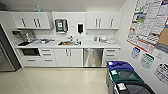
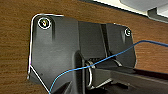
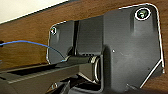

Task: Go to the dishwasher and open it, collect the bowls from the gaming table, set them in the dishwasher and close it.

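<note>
Stainless steel marks the dishwasher [image 1: 93,57]: a brushed metal front with a horizontal bar handle near its top, built in under the white kitchen surface [image 1: 100,45] at the far wall, its door shut. The head view sets it between a pair of white cupboard doors [image 1: 69,57] and a stack of white drawers [image 1: 110,56]. A sink [image 1: 68,43] with a tap sits in the surface just left of the dishwasher's line, white upper cupboards [image 1: 103,20] hang above, and a dark paper-towel dispenser [image 1: 61,25] is fixed to the wall between them. A pale glossy floor [image 1: 55,80] stretches from the cabinets toward the camera. Near the right wall stand bins: one with a blue lid [image 1: 119,66], one with a green lid [image 1: 126,75] and a dark one [image 1: 136,88] nearest the camera. Posters [image 1: 147,22] cover that wall.

The wrist views give none of the kitchen. The left wrist view shows the robot's dark plate and jointed bar with a thin blue cable [image 2: 105,59] crossing them, in front of a brown wood-grain panel [image 2: 15,37]. The right wrist view shows the same sort of brown panel [image 3: 27,32] and another blue cable [image 3: 32,43]. Neither claw's fingers can be made out, so I cannot tell whether either is wide or narrow, and with no claw to place things by, the dishwasher's position relative to them cannot be told.
</note>
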Controlling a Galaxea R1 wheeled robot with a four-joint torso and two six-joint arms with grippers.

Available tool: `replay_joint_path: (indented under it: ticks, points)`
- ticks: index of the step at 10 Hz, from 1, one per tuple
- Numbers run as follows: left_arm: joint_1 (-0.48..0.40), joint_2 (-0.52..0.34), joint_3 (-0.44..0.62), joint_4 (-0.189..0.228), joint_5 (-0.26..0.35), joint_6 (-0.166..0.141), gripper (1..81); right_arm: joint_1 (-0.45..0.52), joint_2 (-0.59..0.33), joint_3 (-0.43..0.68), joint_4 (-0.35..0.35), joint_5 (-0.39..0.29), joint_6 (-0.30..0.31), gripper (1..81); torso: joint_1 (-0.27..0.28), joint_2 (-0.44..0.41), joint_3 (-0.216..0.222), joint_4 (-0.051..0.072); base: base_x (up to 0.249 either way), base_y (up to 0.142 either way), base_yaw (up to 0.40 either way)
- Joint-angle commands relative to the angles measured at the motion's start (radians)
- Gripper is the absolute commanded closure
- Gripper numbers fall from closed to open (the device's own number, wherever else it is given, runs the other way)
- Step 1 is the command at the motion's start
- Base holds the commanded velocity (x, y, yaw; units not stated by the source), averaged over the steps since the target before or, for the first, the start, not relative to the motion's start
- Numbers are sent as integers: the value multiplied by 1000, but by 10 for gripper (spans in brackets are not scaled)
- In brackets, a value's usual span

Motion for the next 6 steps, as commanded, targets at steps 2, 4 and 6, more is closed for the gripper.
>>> replay_joint_path:
  ticks: [2,4,6]
  points:
    - [-38,-17,12,9,57,2,10,46,-14,8,0,-61,-5,10,0,0,0,0,228,0,0]
    - [-37,-17,12,9,57,2,10,46,-14,4,0,-61,-5,10,0,0,0,0,179,0,0]
    - [-37,-17,12,9,57,2,10,45,-13,-1,1,-61,-5,10,1,1,0,0,134,0,0]
